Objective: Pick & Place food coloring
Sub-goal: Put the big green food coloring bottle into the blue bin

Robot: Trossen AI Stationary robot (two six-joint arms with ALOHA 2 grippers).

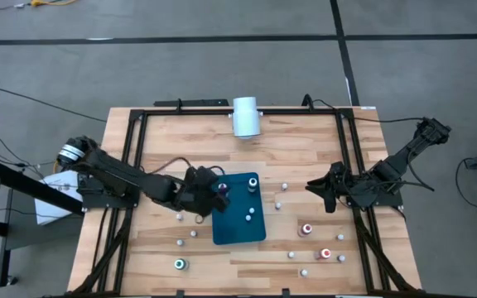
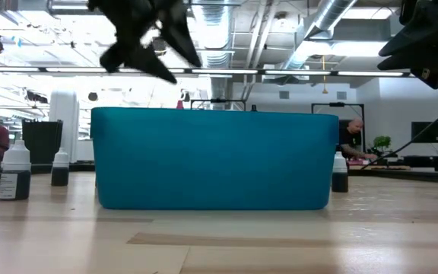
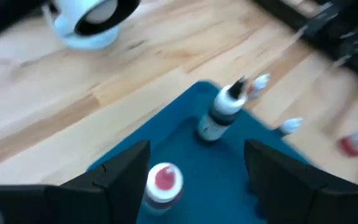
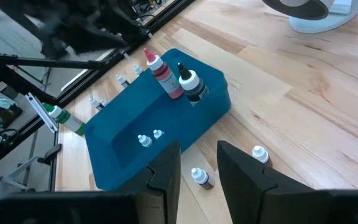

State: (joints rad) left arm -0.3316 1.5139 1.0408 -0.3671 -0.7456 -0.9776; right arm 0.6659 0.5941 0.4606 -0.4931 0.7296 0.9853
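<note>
Even, bright overhead light on the table from above, shadows barely there. Down low, ceiling strips blaze behind the teal tray from about ten to two o'clock, and the arms go to black silhouettes. Left wrist view is smeared, probably motion blur, worst toward three o'clock; the white cylinder is soft. Right wrist view is crisp, blurring toward ten o'clock

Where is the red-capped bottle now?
It stands upright in the teal tray, beside the black-capped bottle, just below the open left end effector.
</note>
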